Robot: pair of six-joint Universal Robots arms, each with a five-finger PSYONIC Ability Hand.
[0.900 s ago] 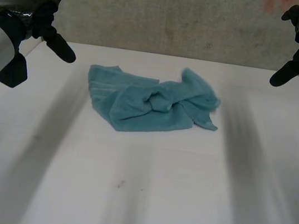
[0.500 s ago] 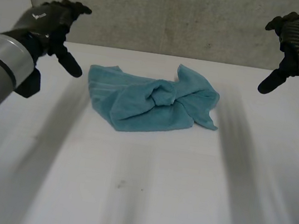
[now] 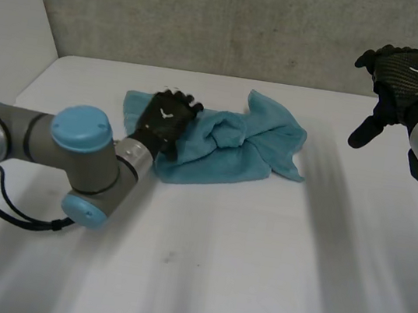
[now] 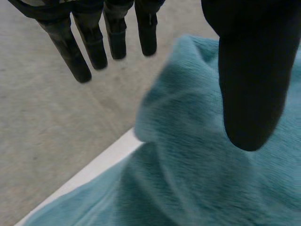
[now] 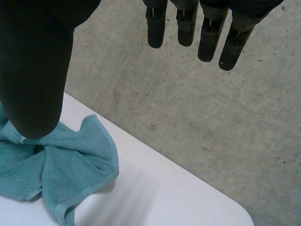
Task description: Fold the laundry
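A teal towel (image 3: 234, 148) lies crumpled in a heap on the far middle of the white table (image 3: 258, 250). My left hand (image 3: 166, 117) is down over the towel's left part, and its arm reaches in from the left. In the left wrist view that hand (image 4: 249, 84) is open, with straight fingers (image 4: 94, 44) spread apart from the thumb just above the teal towel (image 4: 197, 179). My right hand (image 3: 406, 76) hangs raised at the far right, well clear of the towel. It is open too (image 5: 33, 70), its fingers (image 5: 188, 23) straight, and the towel (image 5: 56, 174) lies below beside the thumb.
A grey concrete wall (image 3: 253, 21) runs along the table's far edge. A white side wall (image 3: 9, 16) stands at the left. The table (image 5: 164, 197) stretches bare to the towel's right and toward the front.
My left arm has swung down and inward from its raised place at the far left onto the towel's left part. The right hand has drifted slightly left and lower. The towel lies as before.
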